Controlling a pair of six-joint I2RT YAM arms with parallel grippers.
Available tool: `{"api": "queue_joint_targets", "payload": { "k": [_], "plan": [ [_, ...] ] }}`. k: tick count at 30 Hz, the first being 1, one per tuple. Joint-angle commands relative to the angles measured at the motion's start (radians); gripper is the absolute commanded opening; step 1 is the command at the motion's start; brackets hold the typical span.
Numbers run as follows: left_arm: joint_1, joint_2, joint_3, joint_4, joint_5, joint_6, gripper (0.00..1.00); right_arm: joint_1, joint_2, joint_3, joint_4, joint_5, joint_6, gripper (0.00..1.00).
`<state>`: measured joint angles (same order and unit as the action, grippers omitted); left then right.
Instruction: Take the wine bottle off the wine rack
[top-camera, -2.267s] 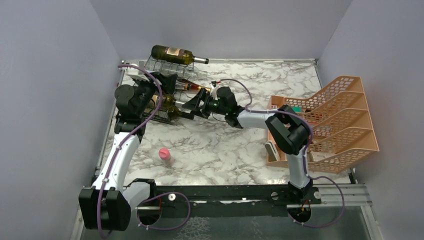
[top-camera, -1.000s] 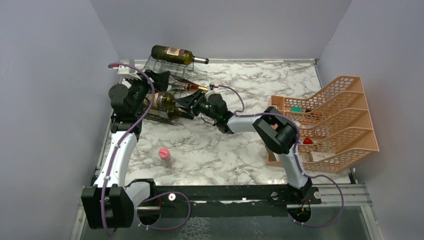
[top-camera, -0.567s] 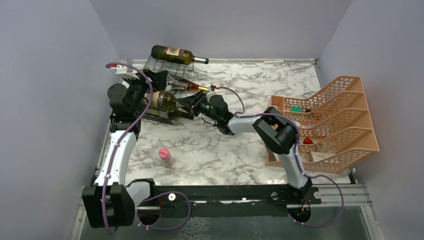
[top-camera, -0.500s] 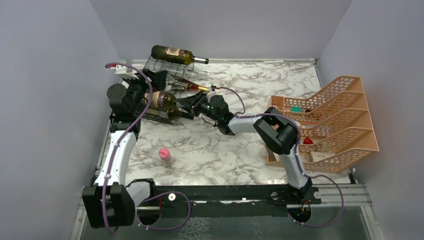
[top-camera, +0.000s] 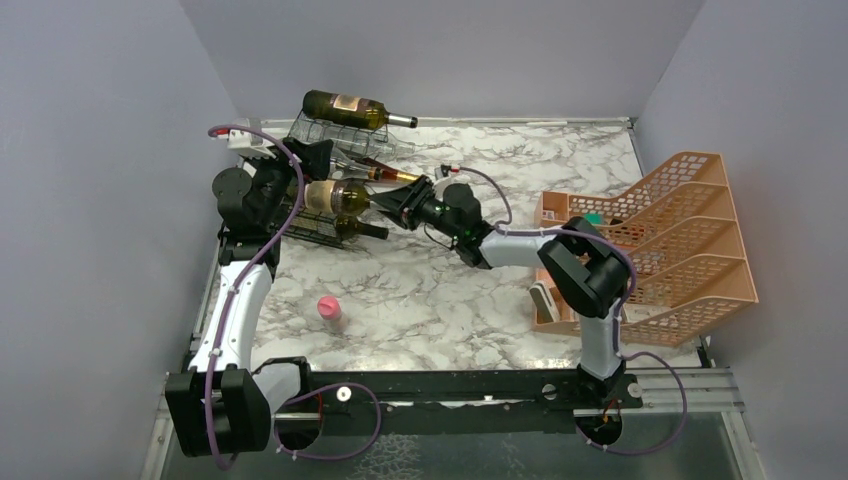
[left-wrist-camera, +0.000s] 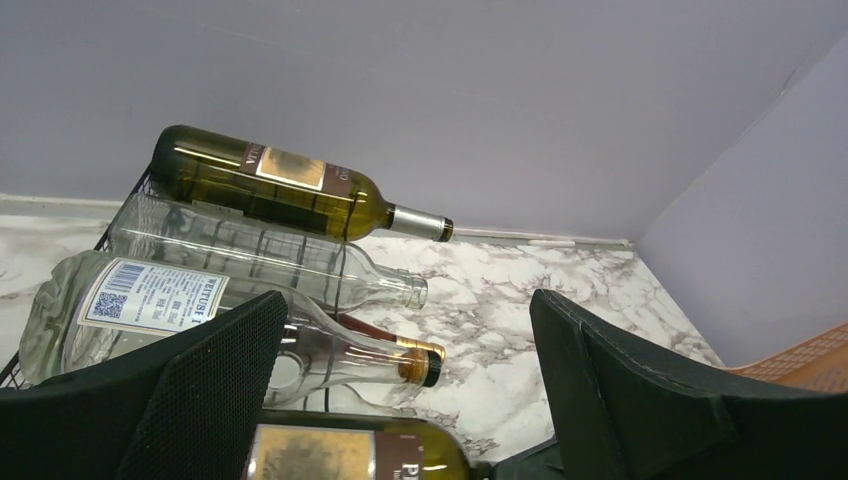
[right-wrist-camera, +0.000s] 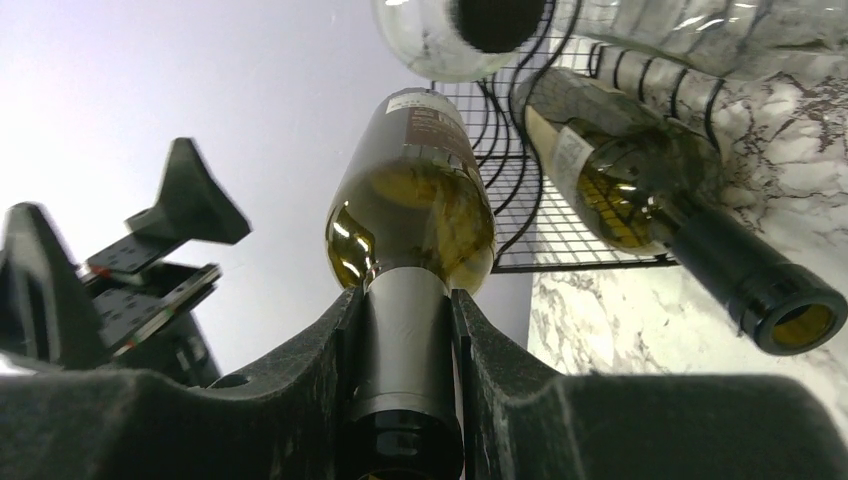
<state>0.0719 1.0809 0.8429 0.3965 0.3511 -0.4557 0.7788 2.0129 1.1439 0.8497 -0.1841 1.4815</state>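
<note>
The black wire wine rack (top-camera: 322, 140) stands at the table's back left. My right gripper (top-camera: 398, 207) is shut on the neck of a green wine bottle (top-camera: 343, 196) with a tan label, lying on its side with its body at the rack's right face. In the right wrist view the dark neck (right-wrist-camera: 404, 318) sits tight between both fingers, with the rack (right-wrist-camera: 520, 215) behind. My left gripper (top-camera: 305, 160) hovers open over the rack. Its fingers (left-wrist-camera: 205, 395) point level above the held bottle (left-wrist-camera: 340, 455) without touching it.
Another green bottle (top-camera: 352, 108) lies on top of the rack, clear bottles (left-wrist-camera: 262, 248) fill its cells, and a dark open-mouthed bottle (right-wrist-camera: 640, 205) lies low. A pink object (top-camera: 328, 307) stands on the marble, and a peach tiered organizer (top-camera: 670, 245) stands at the right.
My right gripper has shut on the bottle's neck and moved right, drawing the bottle out along with it. The left gripper has stayed open in place.
</note>
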Motion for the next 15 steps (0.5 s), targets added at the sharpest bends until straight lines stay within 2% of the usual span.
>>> {"api": "queue_joint_targets", "payload": {
  "k": [1,6,10,15],
  "plan": [
    [0.009,-0.014,-0.011,0.033,0.008,0.004,0.98,-0.026,-0.158,-0.023,0.094,-0.088,0.016,0.01],
    [0.011,-0.023,-0.013,0.033,0.004,0.009,0.98,-0.051,-0.250,-0.089,0.042,-0.139,0.034,0.01],
    [0.011,-0.070,-0.010,0.021,-0.004,0.093,0.94,-0.095,-0.357,-0.186,-0.018,-0.183,0.015,0.01],
    [0.011,-0.075,0.015,-0.039,-0.048,0.114,0.94,-0.189,-0.543,-0.276,-0.186,-0.275,-0.040,0.01]
  ]
}}
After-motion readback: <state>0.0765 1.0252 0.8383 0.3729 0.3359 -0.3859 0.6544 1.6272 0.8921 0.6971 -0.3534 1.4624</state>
